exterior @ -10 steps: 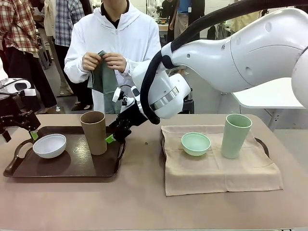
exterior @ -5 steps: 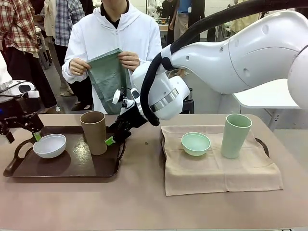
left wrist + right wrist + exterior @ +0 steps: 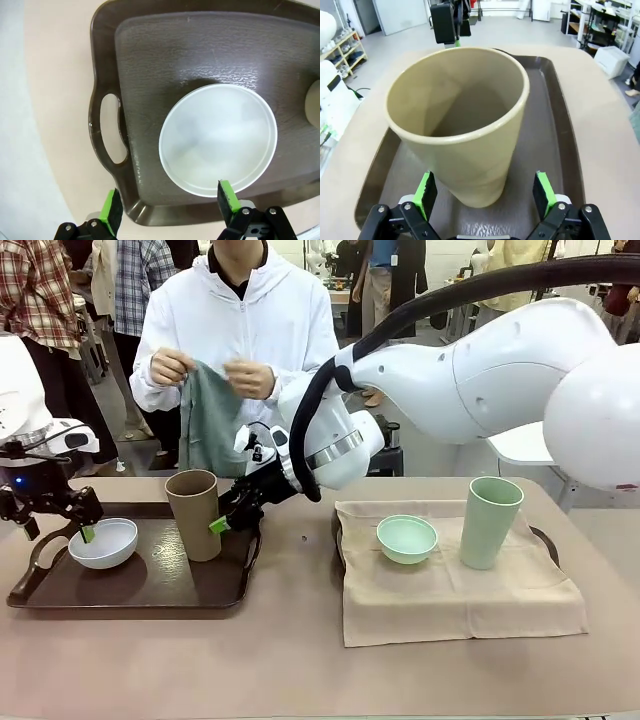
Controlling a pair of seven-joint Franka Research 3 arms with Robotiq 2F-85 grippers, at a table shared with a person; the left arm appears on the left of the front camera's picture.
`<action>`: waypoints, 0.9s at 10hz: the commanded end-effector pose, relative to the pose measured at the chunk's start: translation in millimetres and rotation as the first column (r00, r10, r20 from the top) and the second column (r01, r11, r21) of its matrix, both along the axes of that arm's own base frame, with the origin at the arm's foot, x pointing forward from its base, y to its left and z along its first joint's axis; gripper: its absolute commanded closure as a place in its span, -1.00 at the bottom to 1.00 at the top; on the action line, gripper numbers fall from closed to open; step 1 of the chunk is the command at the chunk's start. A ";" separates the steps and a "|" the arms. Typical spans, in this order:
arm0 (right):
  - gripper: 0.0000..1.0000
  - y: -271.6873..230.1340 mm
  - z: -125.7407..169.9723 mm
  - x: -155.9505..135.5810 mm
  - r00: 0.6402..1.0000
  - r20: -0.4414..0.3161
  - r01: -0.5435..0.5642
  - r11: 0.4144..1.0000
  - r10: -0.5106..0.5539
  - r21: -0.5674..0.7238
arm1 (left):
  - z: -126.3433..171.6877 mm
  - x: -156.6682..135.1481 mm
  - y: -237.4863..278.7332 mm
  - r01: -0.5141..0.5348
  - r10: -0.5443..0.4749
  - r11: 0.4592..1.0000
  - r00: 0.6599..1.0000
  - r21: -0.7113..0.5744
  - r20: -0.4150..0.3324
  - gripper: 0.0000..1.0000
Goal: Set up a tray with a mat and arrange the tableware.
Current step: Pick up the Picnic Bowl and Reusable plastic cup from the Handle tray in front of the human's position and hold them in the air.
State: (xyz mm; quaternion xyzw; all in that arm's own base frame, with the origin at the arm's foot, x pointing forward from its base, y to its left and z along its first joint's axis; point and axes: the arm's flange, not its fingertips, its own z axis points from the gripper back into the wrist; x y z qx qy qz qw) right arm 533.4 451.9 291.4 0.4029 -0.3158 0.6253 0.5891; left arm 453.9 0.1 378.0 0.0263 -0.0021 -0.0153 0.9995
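Observation:
On the bare dark brown tray (image 3: 140, 585) at the left stand a small white bowl (image 3: 103, 542) and a tall tan-brown cup (image 3: 194, 515). My left gripper (image 3: 58, 528) hangs open over the bowl's left rim. From the left wrist the white bowl (image 3: 218, 139) lies just ahead of the left gripper (image 3: 170, 202), with one pad over its near rim. My right gripper (image 3: 228, 515) is open beside the cup. The right wrist view has the cup (image 3: 460, 125) between the right gripper's (image 3: 482, 192) spread fingers. A mint-green bowl (image 3: 407, 538) and mint-green cup (image 3: 490, 521) rest on a beige mat (image 3: 450, 600).
The beige mat covers a second tray whose handle (image 3: 545, 540) shows at the right. Across the table a person holds a green cloth (image 3: 210, 425) in both hands. The left gripper (image 3: 450, 20) hangs beyond the cup in the right wrist view. Bare tabletop (image 3: 300, 660) lies in front.
My left gripper has moved right, closer over the white bowl. The right gripper has edged left toward the tan cup. The person spread the green cloth, then let it hang down.

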 end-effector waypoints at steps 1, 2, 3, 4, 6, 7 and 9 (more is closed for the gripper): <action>-1.00 13.4 -10.6 -4.0 0.999 -0.019 -0.041 0.998 0.042 0.050 | -9.7 6.2 1.1 -0.013 0.013 1.000 1.000 0.003 -0.016 -1.00; -1.00 17.0 -13.6 -4.6 0.998 -0.033 -0.053 0.998 0.055 0.043 | -13.4 8.6 3.7 -0.020 0.020 1.000 0.999 -0.010 -0.028 -1.00; -1.00 19.9 -15.5 -5.3 0.997 -0.043 -0.065 0.997 0.067 0.044 | -16.6 10.8 6.1 -0.026 0.025 1.000 0.999 -0.015 -0.034 -1.00; -1.00 25.4 -16.7 -8.3 0.996 -0.045 -0.075 0.996 0.077 0.043 | -17.5 11.2 9.2 -0.031 0.030 0.999 0.998 -0.027 -0.048 -1.00; -1.00 30.7 -20.5 -10.0 0.995 -0.041 -0.085 0.996 0.086 0.029 | -25.9 15.4 8.0 -0.032 0.028 0.997 0.998 -0.071 -0.052 -1.00; -1.00 32.3 -21.1 -11.3 0.995 -0.040 -0.089 0.996 0.090 0.028 | -27.5 17.2 7.9 -0.037 0.033 0.995 0.998 -0.089 -0.051 -1.00; -1.00 32.2 -21.8 -11.7 0.995 -0.027 -0.099 0.995 0.100 0.029 | -29.3 22.0 8.7 -0.054 0.051 0.993 0.998 -0.104 -0.032 -1.00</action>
